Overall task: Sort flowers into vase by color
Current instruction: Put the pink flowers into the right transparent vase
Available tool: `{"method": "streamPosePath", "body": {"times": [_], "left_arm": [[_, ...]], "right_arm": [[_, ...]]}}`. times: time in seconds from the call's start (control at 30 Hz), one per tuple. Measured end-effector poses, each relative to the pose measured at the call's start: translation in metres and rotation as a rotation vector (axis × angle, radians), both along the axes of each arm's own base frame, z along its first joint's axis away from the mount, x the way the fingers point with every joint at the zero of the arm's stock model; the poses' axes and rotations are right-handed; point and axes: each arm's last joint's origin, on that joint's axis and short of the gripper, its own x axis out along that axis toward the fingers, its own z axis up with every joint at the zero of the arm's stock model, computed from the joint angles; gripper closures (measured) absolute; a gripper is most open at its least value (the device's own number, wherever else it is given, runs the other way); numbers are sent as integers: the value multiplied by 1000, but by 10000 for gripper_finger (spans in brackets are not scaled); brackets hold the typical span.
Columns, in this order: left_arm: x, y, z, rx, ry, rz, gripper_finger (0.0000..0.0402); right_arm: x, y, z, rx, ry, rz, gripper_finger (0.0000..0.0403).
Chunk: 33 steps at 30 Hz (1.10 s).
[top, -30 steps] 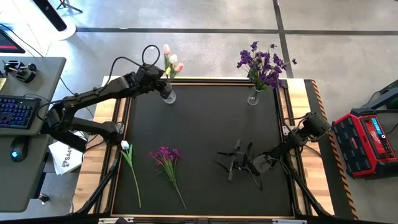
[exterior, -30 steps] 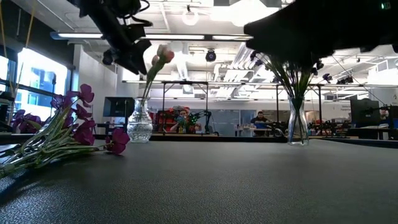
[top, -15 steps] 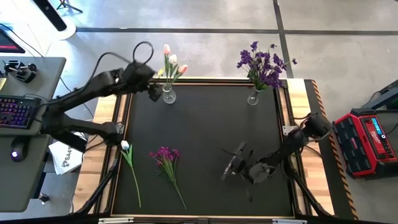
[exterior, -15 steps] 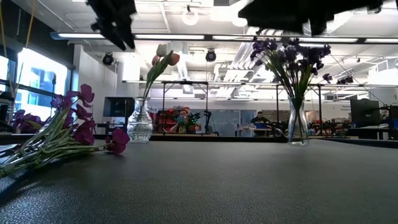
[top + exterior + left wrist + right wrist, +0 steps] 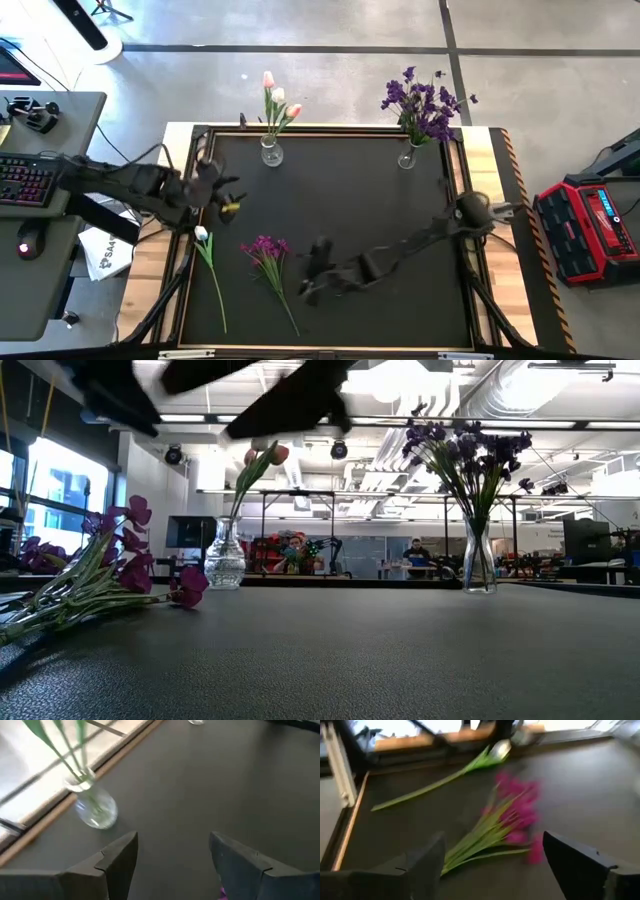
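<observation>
The floor (image 5: 330, 75) is gray and smooth, with dark lines running across it. A gray desk (image 5: 40, 220) stands on one side with a keyboard (image 5: 25, 178) and a mouse (image 5: 27, 244) on it, and a red box (image 5: 590, 225) sits on the floor on the other side. Across the room there are bright windows (image 5: 55, 485), long lights on the ceiling (image 5: 300, 420), and a person (image 5: 414, 552) far back.
</observation>
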Motion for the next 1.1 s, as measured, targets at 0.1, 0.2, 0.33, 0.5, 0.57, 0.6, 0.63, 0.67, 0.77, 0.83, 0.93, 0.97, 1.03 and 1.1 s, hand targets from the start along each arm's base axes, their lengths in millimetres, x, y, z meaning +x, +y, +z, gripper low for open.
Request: {"method": "streamPosePath", "body": {"times": [0.1,0.2,0.33,0.5,0.57,0.6,0.63,0.67,0.77,0.83,0.93,0.97,1.03,1.1], "left_arm": [[-4,-12,-17,-29,-28,-31,170],[-6,-22,-34,-15,-44,-44,170],[-8,-29,-48,21,-38,-63,170],[-13,-32,-57,96,-30,-73,170],[-14,-33,-58,109,-22,-86,170],[-15,-33,-59,113,-13,-93,170],[-16,-34,-60,110,-9,-98,170],[-16,-35,-60,102,-12,-99,170],[-17,-37,-59,90,-33,-100,170],[-18,-38,-59,95,-42,-100,170],[-18,-40,-59,90,-46,-109,170],[-19,-41,-59,85,-49,-112,170],[-19,-43,-59,70,-60,-117,170],[-20,-44,-59,61,-68,-126,170]], "right_arm": [[29,6,-23,55,82,16,81],[51,14,-44,63,149,3,82],[68,29,-56,76,172,-23,84],[78,36,-69,137,256,-104,84],[81,37,-68,157,263,-127,84],[82,38,-69,159,260,-127,85],[84,37,-71,161,263,-124,88],[84,37,-76,155,273,-119,93],[85,36,-95,130,304,-129,121],[85,36,-99,142,298,-156,153],[84,35,-104,154,283,-226,218],[83,34,-105,160,286,-247,244],[78,35,-102,154,291,-299,301],[71,34,-101,125,323,-354,363]]}}
